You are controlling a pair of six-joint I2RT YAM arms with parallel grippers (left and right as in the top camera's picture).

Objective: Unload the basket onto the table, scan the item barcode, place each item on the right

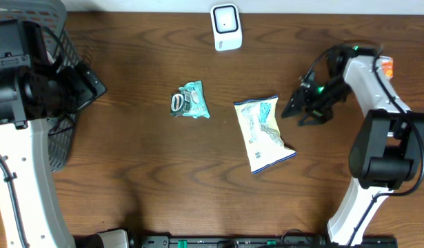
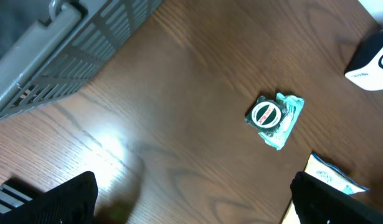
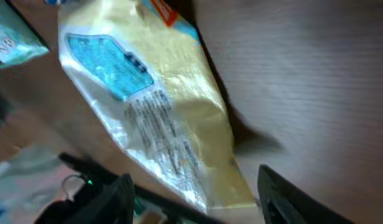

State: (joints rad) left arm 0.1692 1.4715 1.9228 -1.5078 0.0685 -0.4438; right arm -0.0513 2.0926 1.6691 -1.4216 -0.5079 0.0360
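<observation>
The snack bag [image 1: 263,132] lies flat on the brown wooden surface [image 1: 143,179], right of the middle, its long side running away from the scanner and its lower end skewed towards my right arm. It is pale yellow with blue patches and a block of small dark print. My right wrist camera shows it from close by [image 3: 160,106]: crinkled, shiny foil, the blue panel at the far end and the print nearer to me. I cannot make out a barcode there, as the picture is blurred.

My right pincer [image 1: 296,116] sits just beside the bag's right edge, apart from it, with its tips pointing towards the bag. Its jaws are spread and pinch nothing. From the wrist the two dark fingers [image 3: 110,199] stand wide to either side of the frame, with the near end of the bag between them in the view.

My left pincer [image 1: 91,84] hangs at the left side of the surface, next to the grey mesh basket [image 1: 60,27]. Its jaws are spread wide and hold nothing.

A small teal packet [image 1: 191,101] with a round label lies left of the bag, apart from it. The white scanner [image 1: 226,27] stands at the far edge of the surface.
</observation>
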